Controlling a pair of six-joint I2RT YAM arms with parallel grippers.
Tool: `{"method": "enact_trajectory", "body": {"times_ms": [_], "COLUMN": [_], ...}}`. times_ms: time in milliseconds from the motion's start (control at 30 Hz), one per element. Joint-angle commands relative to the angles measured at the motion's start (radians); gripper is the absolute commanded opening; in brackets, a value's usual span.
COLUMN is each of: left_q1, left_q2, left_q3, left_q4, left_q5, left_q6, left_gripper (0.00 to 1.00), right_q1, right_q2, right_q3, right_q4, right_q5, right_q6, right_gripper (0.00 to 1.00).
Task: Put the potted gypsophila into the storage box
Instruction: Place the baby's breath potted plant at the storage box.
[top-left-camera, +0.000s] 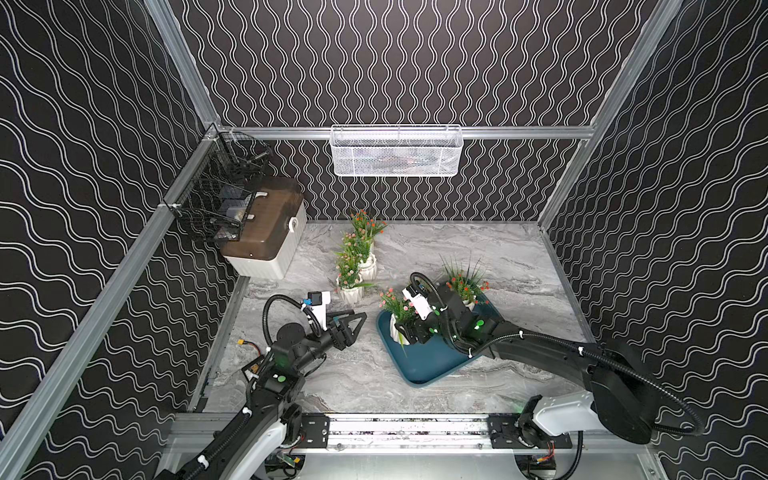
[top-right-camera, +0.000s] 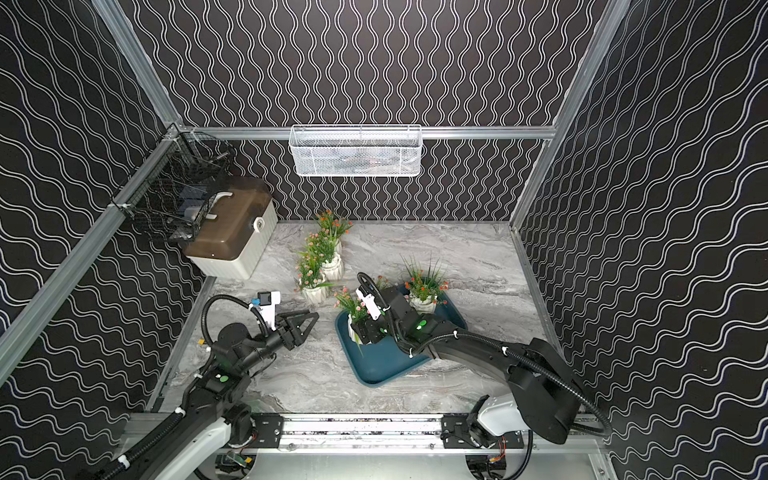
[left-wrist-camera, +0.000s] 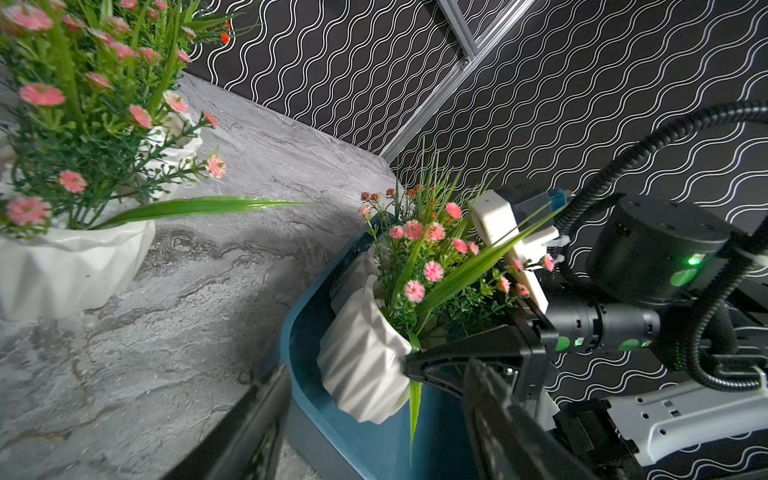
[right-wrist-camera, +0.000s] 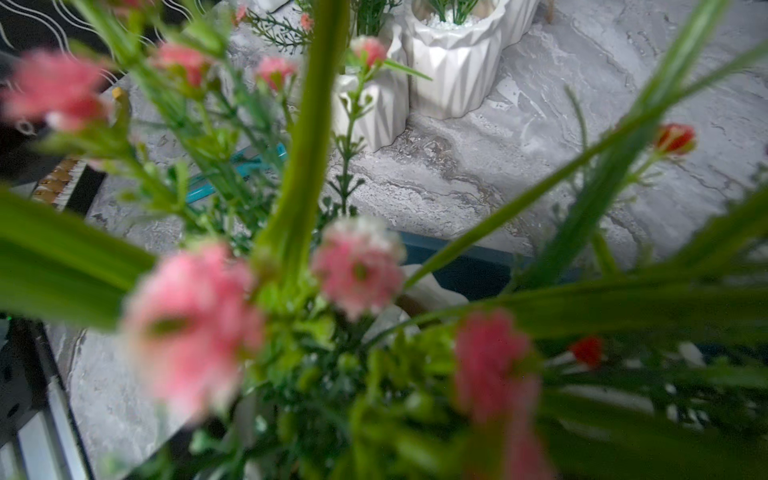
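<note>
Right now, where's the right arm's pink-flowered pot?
In both top views the pink-flowered pot tilts in the left corner of the storage box, held by the right end effector, the red-flowered pot behind it.

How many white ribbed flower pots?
6. On the marble table, in a row: near pot, middle pot, rear pot. In the dark-teal plastic tray: far-corner pot, another pot behind the held one, plus the held pot, in the right gripper.

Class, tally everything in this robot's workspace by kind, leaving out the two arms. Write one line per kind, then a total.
Flower pots: 6
Teal tray: 1
Lidded box: 1
White mesh basket: 1
Black wire basket: 1
Total: 10
</note>
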Motion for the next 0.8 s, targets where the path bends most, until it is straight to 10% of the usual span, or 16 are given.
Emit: {"method": "enact_trajectory", "body": {"times_ms": [0, 767], "left_q1": [0.0, 0.001], "left_q2": [0.005, 0.033], "left_q3": [-0.005, -0.003], "left_q4": [0.036, 0.054], "left_q5": [0.006, 0.008], "left_q6": [-0.007, -0.006], "left_gripper": [0.69, 0.7], "right_q1": [0.013, 0.03], "right_q2": [0.018, 0.154], "right_q3": [-0.014, -0.082], "right_q4": [0.158, 0.389], "right_q5": [0.045, 0.129], "right_q6": [0.017, -0.047], "right_gripper": [0.73, 0.77]}}
